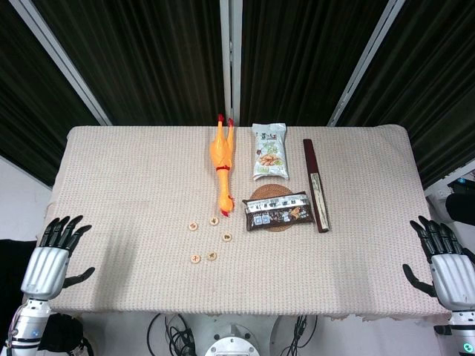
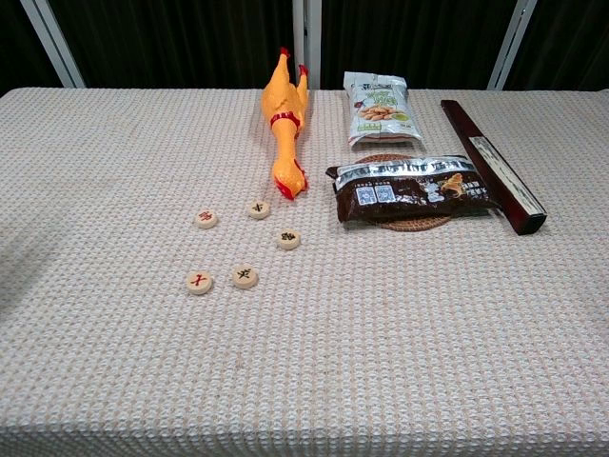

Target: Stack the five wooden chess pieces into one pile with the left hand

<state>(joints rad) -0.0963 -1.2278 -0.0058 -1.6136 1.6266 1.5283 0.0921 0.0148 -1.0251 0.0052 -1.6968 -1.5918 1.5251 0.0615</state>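
Several round wooden chess pieces lie flat and apart on the cloth, none stacked: one [image 2: 206, 219], one [image 2: 259, 209], one [image 2: 288, 239], one [image 2: 199, 282] and one [image 2: 245, 277]. In the head view they form a loose cluster left of centre. My left hand [image 1: 53, 259] hovers at the table's near left corner, fingers spread, holding nothing, far from the pieces. My right hand [image 1: 444, 263] sits at the near right corner, fingers apart and empty. Neither hand shows in the chest view.
A yellow rubber chicken [image 2: 284, 119] lies just behind the pieces. To the right are a dark snack packet [image 2: 409, 188] on a woven coaster [image 2: 414, 225], a green-white snack bag [image 2: 381, 108] and a long dark wooden box [image 2: 490, 164]. The table [image 2: 114, 381] is covered in beige cloth.
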